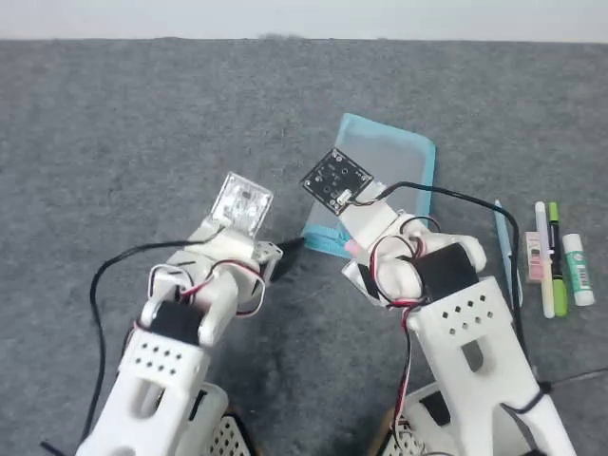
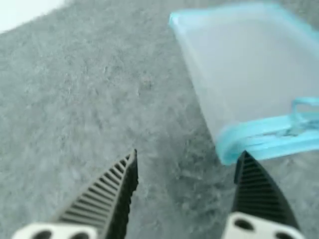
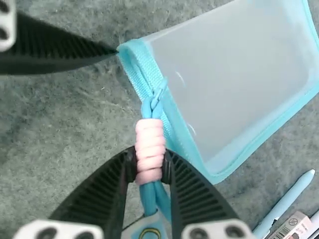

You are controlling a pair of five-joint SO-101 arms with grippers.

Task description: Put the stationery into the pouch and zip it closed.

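One blue pouch (image 1: 399,161) lies on the grey surface (image 1: 142,123) with its zip end lifted, in front of my right arm. My right tool (image 3: 148,156) is pinching the pink pull (image 3: 149,137) at the end of the zip. My left tool (image 2: 189,157) is spread wide, with one finger (image 3: 50,47) right at the pouch's corner. Pens (image 1: 544,271) lie in a row on the surface, near the pouch, on my right side.

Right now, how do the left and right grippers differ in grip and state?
The left gripper is open, the right gripper shut. The left holds nothing, one fingertip by the pouch corner; the right grips the pink zipper pull. Both are at the pouch's zipper end.
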